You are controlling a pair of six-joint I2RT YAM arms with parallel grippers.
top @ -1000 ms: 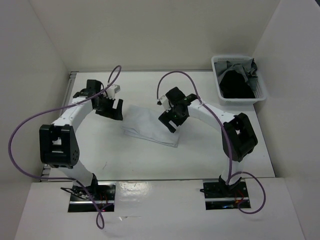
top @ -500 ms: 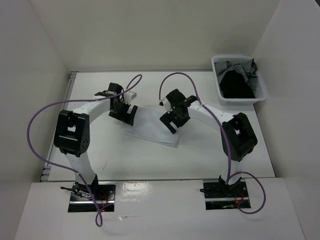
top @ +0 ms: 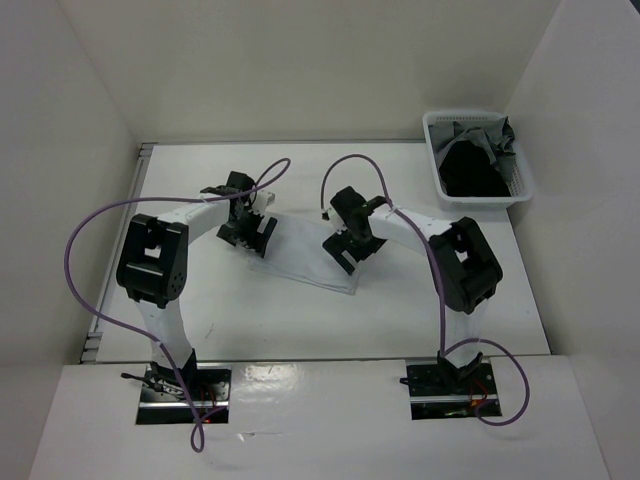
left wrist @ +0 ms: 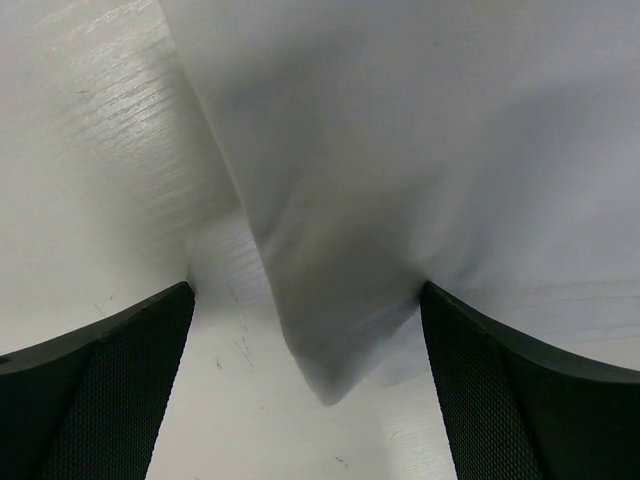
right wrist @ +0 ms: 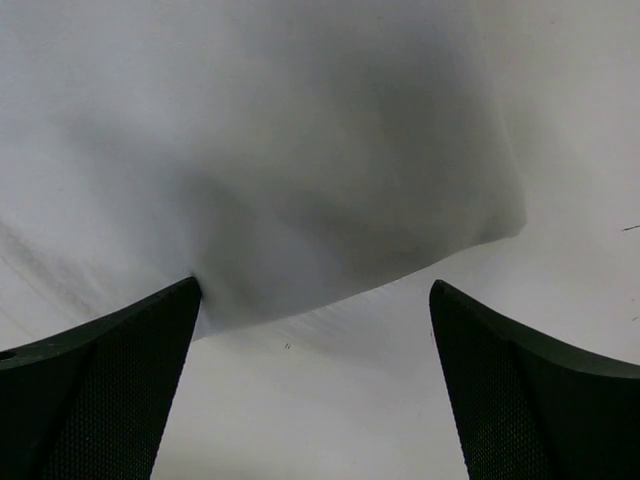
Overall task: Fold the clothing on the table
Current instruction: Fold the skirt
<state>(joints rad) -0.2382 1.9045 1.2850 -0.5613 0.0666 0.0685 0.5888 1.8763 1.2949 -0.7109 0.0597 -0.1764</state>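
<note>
**A:** Which container is there, and what does it hold?

**B:** There is one white plastic basket with slotted walls [top: 488, 202], at the far right corner of the large flat white table [top: 400, 310]. A black garment [top: 470, 172] fills most of it. A crumpled grey garment [top: 490, 133] is bunched along its far side and right rim. No white cloth is in it.

**A:** Where is the clothing to be folded?

**B:** The plain white thin fabric garment [top: 303, 257] lies flat on the table's middle, well apart from the basket. It forms a slanted, roughly four-sided shape between the two arms.

**A:** What about the left claw?

**B:** The left gripper [top: 248, 228] is low over the garment's left end with its jaws spread wide, holding nothing. From its wrist camera, a soft rounded corner of the cloth [left wrist: 400, 150] points down into the gap between the dark fingers [left wrist: 100, 380], with bare tabletop [left wrist: 90, 150] beside it.

**A:** And the right?

**B:** The right gripper [top: 350, 245] is over the garment's right part, also wide apart and empty. Its wrist camera shows a cloth edge [right wrist: 300, 150] running across between the fingers [right wrist: 520, 390]. I cannot tell whether either claw touches the fabric.
</note>
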